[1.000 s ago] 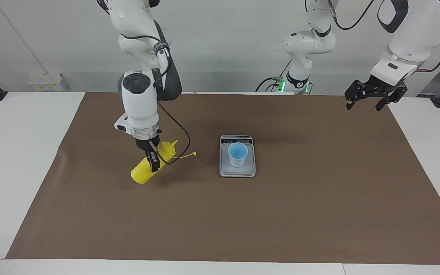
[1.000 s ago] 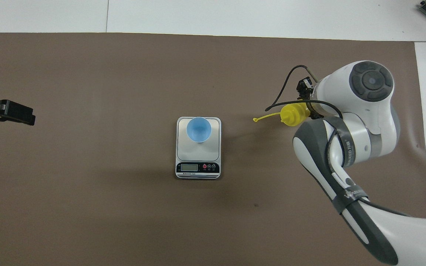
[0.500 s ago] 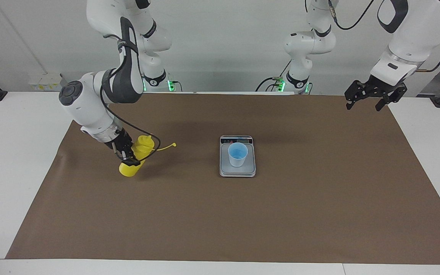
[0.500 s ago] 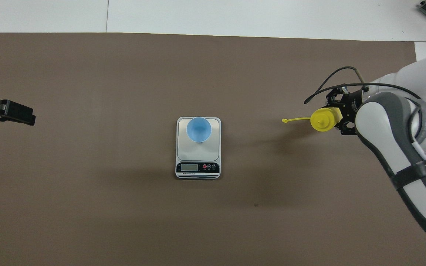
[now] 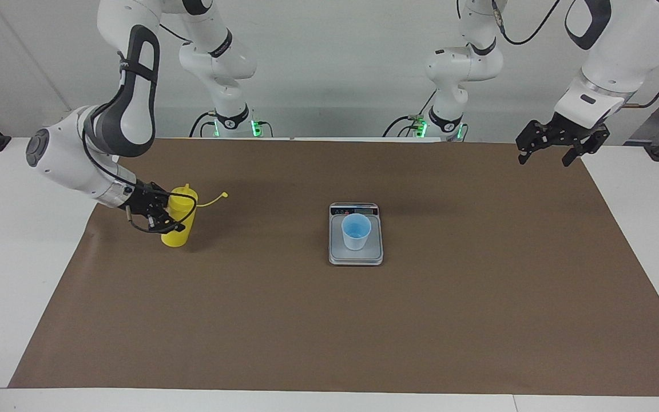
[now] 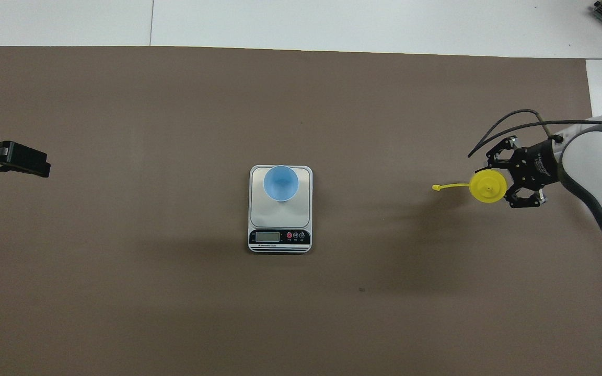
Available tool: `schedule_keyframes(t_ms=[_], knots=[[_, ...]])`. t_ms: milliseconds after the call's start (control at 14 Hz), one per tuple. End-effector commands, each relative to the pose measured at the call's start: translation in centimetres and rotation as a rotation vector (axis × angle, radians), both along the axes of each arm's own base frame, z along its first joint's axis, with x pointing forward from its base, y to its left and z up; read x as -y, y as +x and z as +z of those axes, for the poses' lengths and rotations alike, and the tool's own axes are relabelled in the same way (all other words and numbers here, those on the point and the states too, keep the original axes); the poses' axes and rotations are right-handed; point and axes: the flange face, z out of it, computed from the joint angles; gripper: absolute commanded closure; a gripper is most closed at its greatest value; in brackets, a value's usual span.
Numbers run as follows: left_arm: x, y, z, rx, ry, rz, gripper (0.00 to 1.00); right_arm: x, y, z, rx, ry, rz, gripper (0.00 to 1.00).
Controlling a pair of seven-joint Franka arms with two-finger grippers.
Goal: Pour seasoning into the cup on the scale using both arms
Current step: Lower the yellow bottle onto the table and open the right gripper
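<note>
A brown paper mat (image 5: 329, 320) covers the white table (image 5: 15, 240). Of the two white jointed arms, the right arm (image 5: 106, 137) reaches low toward its own end of the mat, while the left arm (image 5: 604, 63) waits raised over its own end, its black left gripper (image 5: 561, 150) spread wide and empty. At mid-mat the flat silver-grey rectangular kitchen scale (image 5: 356, 256) carries the small light-blue tapered plastic cup (image 5: 356, 232) on its plate, display strip toward the robots. The yellow cylindrical plastic squeeze bottle (image 5: 177, 228) is held upright over the mat, well apart from the scale toward the right arm's end, its small tethered cap (image 5: 223, 195) open and dangling toward the scale. The black right gripper (image 5: 165, 216) comes at it sideways, pinching the bottle around its upper body just under the ribbed nozzle. The bottle likely is light, soft-walled and smooth, so a hard squeeze could squirt seasoning early; a mid-body hold seems soundest, tipping only once over the cup.
</note>
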Motion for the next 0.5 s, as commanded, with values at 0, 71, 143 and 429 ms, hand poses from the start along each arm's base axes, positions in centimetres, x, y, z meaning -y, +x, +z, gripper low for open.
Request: schedule_keyframes(t_ms=[0, 71, 143, 429], knots=[[0.1, 0.0, 0.0, -0.003, 0.005, 0.005, 0.0, 1.0, -1.0, -0.9, -0.012, 0.104, -0.029, 1.0], [0.1, 0.0, 0.0, -0.003, 0.005, 0.005, 0.0, 2.2, -1.3, -1.5, -0.019, 0.138, -0.049, 1.0], [0.1, 0.0, 0.0, -0.003, 0.005, 0.005, 0.0, 2.4, -1.4, -2.0, -0.02, 0.167, -0.043, 1.0], [0.1, 0.0, 0.0, -0.003, 0.005, 0.005, 0.0, 4.2, -3.2, -3.9, 0.008, 0.196, -0.072, 0.8]])
